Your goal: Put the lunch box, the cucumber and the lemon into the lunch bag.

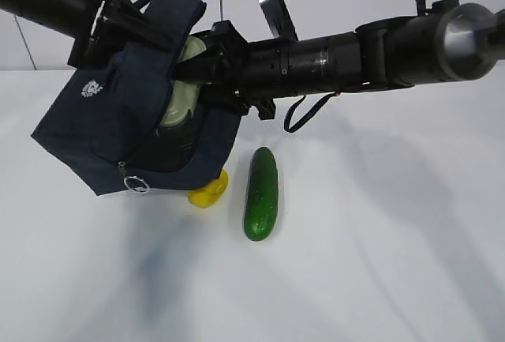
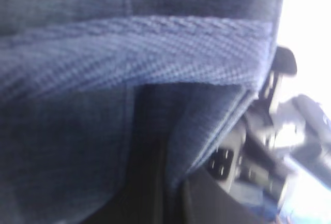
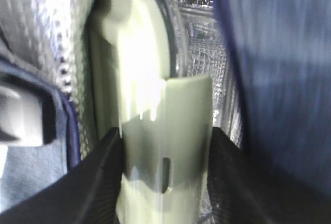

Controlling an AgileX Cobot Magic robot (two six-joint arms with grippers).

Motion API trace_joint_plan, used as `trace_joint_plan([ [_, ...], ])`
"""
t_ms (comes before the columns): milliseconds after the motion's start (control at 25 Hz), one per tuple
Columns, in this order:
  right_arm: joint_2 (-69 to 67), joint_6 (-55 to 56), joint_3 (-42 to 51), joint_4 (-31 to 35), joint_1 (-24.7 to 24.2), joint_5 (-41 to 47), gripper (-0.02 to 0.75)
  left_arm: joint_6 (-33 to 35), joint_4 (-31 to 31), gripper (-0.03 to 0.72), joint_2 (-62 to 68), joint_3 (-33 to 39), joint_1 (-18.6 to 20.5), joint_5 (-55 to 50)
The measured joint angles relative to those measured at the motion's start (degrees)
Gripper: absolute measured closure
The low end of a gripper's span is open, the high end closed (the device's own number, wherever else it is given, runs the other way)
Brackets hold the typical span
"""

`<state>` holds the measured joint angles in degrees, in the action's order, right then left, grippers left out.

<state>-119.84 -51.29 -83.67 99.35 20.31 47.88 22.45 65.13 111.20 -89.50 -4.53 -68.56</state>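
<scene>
Navy lunch bag (image 1: 102, 129) holds the lunch box (image 3: 150, 110), right fingers (image 3: 98, 182) clamped on it; left fingers' state unclear

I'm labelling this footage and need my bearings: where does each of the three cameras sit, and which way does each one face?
Exterior view: in front of the table, looking down at a slant on the lunch bag, lemon and cucumber; the left arm enters from the upper left, the right arm from the right.
Left wrist view: pressed close to the bag's blue fabric; the left fingers show dark and blurred at bottom centre, the right gripper at lower right.
Right wrist view: looks along the right hand into the bag's silver lining, at the lunch box it grips.
Shared: the exterior and right wrist views both show the box entering the bag.
</scene>
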Motion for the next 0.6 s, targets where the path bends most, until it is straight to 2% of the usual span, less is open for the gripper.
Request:
trace_joint_plan([
  [600, -4.59, 0.55, -3.54, 0.72, 3.05, -2.10, 0.381, 0.00, 1.03, 0.703, 1.89, -0.10, 3.41, 0.12],
])
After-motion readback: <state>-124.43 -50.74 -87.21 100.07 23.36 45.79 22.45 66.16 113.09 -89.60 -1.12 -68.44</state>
